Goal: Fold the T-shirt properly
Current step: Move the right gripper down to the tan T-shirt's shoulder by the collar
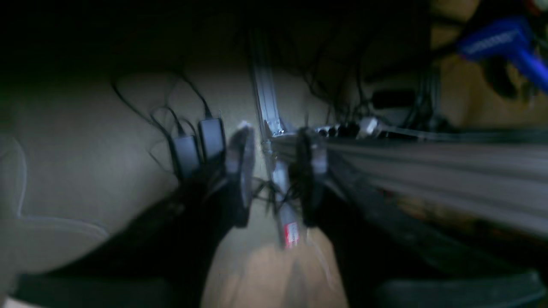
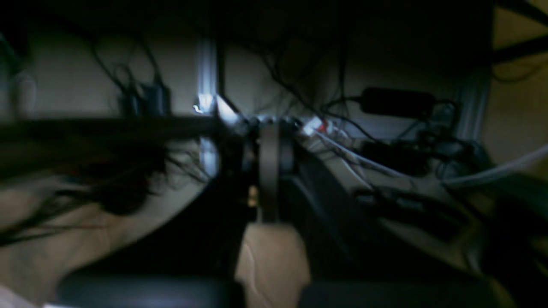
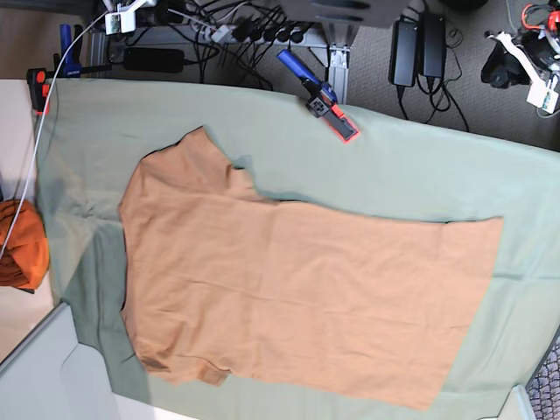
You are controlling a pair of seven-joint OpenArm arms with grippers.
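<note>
The T-shirt lies spread flat on the tabletop, which is covered by a pale green cloth. Its collar end points toward the side with the bright orange bundle, and its hem toward the opposite side. Both grippers show only in part at the top edge of the base view, so both sets of fingers are away from the garment.

In the left wrist view the left gripper has its fingers parted with a clear gap between them, and nothing is caught there. Beyond the fingers are blurred cables, power bricks and a metal frame; just below them is a tan patch that may be a bit of fabric, too blurred to say.

In the right wrist view the right gripper has its fingers pressed together and seemingly empty. A similar pale patch sits below them, and a cable tangle lies beyond.

The shirt looks laid out and no fold has been made, so the task appears to be at its flattening or starting stage. The next move likely calls for both arms to come down to the shirt's edge, the right fingers opening first, and each pinch a corner or sleeve through a single layer of cloth, so the green cover is not lifted too.
</note>
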